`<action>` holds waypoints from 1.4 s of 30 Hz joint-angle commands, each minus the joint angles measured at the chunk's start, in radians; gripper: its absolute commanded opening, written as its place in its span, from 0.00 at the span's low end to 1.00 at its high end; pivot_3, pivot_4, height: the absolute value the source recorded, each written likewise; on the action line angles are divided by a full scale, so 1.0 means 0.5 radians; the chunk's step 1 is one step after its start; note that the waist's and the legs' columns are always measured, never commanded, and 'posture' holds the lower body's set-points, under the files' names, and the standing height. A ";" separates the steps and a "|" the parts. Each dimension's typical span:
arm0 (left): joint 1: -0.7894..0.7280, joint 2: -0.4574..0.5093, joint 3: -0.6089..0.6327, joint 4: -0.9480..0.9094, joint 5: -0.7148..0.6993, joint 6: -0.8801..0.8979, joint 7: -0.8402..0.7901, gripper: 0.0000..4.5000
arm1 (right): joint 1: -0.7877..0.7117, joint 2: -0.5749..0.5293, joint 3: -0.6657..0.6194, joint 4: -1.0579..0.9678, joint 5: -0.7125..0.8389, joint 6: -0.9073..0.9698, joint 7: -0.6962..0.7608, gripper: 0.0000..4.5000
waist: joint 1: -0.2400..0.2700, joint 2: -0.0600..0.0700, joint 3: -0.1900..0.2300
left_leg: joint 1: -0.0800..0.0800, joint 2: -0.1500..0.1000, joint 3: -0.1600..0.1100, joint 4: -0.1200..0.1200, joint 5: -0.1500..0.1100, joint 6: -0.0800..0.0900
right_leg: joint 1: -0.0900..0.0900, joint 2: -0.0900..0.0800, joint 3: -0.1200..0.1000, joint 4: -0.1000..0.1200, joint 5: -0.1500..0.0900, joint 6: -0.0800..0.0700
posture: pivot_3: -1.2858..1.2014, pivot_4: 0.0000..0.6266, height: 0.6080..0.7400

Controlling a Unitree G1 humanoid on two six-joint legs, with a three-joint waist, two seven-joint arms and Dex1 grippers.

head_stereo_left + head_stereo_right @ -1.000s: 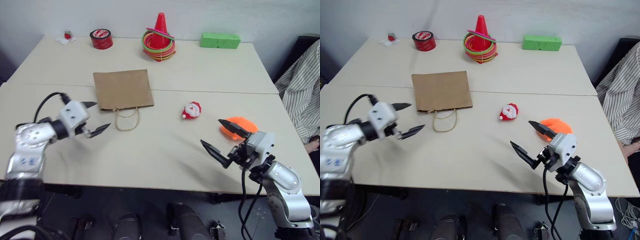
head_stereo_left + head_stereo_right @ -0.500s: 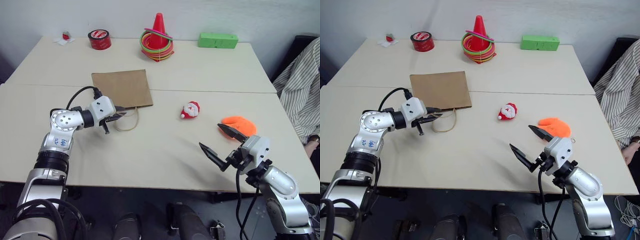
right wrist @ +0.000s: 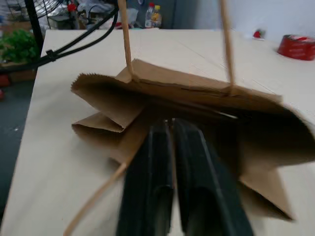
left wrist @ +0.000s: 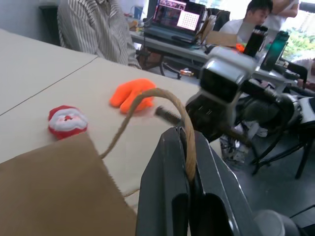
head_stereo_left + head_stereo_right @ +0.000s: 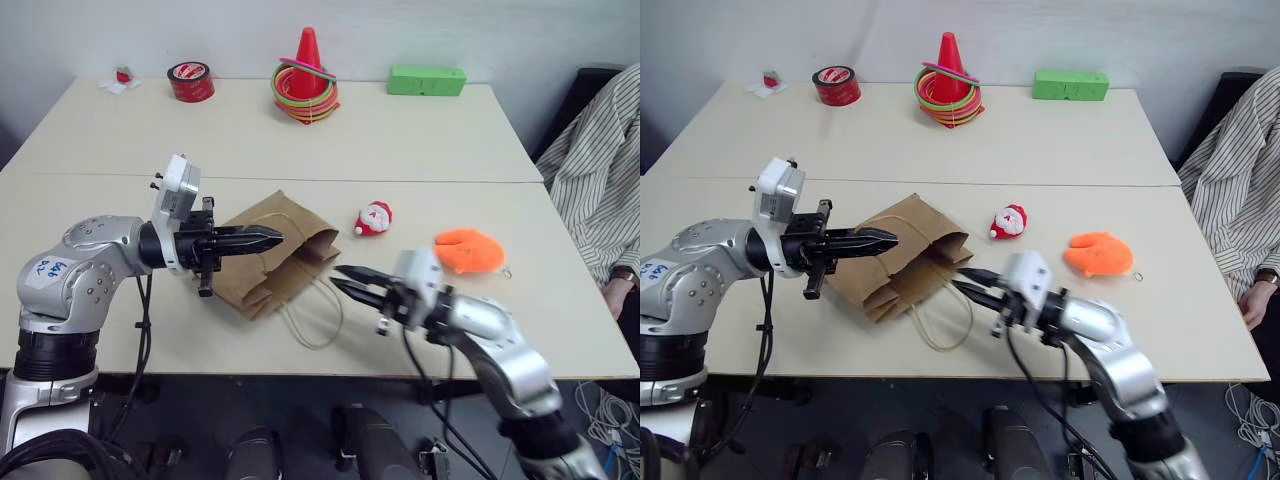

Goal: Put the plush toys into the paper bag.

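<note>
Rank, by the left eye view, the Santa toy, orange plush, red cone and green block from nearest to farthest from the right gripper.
From the right gripper:
1. Santa toy, just beyond it.
2. Orange plush, off to its right.
3. Red cone, at the table's far edge.
4. Green block, far edge, further right; close to the cone's distance.

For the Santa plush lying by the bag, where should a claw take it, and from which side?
Probably from above, across the Santa plush at its middle: it lies flat and small on the table, apart from the paper bag, with bare surface on all sides.
</note>
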 commanded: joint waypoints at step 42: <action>-0.194 -0.181 0.061 0.166 -0.302 0.117 0.189 0.00 | 0.412 -0.239 -0.787 -0.248 0.373 -0.179 0.292 0.79 | 0.032 -0.003 -0.002 | -0.004 -0.003 -0.005 -0.002 -0.002 0.000 | 0.001 -0.007 -0.009 -0.006 -0.001 0.001 | 0.52 0.24 1.00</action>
